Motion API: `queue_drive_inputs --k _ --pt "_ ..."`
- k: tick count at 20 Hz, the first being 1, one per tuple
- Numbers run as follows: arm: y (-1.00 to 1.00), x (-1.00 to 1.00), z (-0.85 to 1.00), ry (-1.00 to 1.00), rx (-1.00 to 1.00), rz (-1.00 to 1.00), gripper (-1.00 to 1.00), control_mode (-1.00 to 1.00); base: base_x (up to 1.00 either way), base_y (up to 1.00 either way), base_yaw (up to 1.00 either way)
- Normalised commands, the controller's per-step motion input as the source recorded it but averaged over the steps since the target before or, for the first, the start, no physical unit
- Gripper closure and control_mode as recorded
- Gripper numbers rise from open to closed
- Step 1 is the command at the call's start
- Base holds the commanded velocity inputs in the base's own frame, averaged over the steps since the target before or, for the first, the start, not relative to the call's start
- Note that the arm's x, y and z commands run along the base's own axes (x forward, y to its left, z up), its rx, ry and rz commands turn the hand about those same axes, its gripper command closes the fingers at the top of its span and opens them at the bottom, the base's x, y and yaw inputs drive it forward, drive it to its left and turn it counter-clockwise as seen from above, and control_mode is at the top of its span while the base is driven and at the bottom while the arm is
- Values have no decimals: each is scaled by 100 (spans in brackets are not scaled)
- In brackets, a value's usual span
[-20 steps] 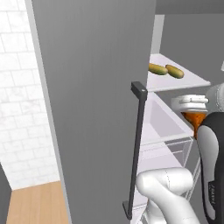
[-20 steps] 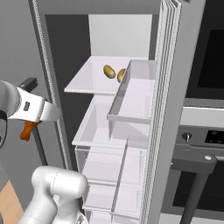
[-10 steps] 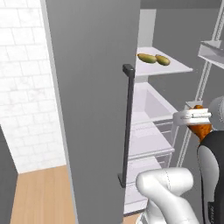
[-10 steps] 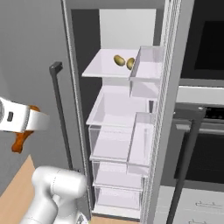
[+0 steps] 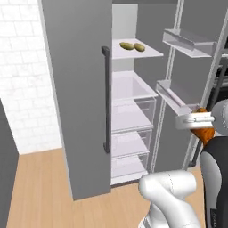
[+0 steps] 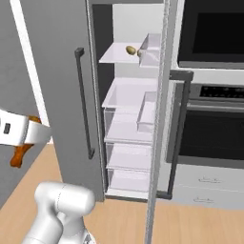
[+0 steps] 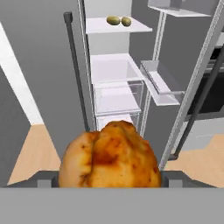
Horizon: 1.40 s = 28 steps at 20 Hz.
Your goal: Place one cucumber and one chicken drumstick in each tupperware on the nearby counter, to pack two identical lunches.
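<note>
Base has backed off from the fridge (image 5: 84, 89); whole view shifts. Gripper (image 5: 198, 122) is clamped on the chicken drumstick (image 7: 109, 155), bulb toward cam, long axis hanging below fingers. You need the tupperware on the counter, neither visible now.

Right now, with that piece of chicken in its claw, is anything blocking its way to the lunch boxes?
That cannot be judged here. The gripper holds the chicken drumstick out in front of the open fridge, with bare wooden floor around the robot, but no tupperware or counter appears in these views, so the path there is unseen.
</note>
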Motion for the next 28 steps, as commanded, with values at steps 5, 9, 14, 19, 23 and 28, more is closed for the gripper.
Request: queue_drive_inputs --k 5,9,14,19,23,28 --pt "0 0 0 0 0 0 100 100 -12 -100 -13" --pt "0 0 0 0 0 0 100 100 39 -100 -7" --pt "0 0 0 0 0 0 100 100 44 -100 -3" --pt "0 0 0 0 0 0 100 100 42 -100 -1" --pt "0 0 0 0 0 0 100 100 34 -100 0" --pt "0 0 0 0 0 0 100 100 70 -100 0"
